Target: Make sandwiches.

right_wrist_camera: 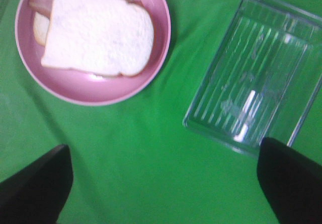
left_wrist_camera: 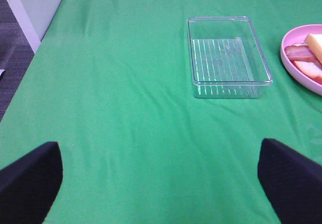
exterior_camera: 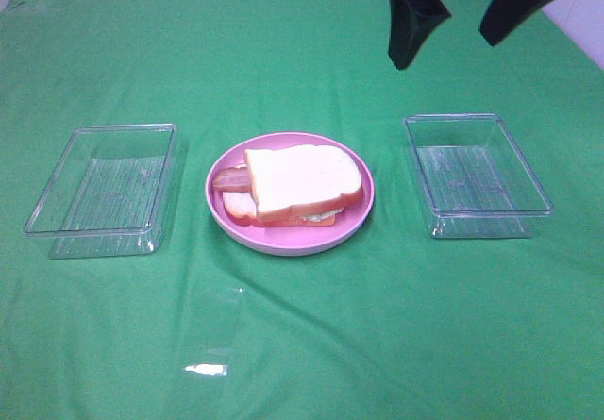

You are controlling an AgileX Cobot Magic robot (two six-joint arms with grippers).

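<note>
Right gripper (exterior_camera: 462, 25) is hanging wide open and empty, well behind the sandwich (exterior_camera: 300, 185) that's sitting finished on the pink plate (exterior_camera: 363, 214), probably clearing out.

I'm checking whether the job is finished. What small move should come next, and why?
Probably just draw the right gripper a little further back, away from the table. Its jaws stand open and hold nothing, and the sandwich sits assembled on the pink plate with the top bread slice on. Both clear trays look empty, so nothing seems left to add.
</note>
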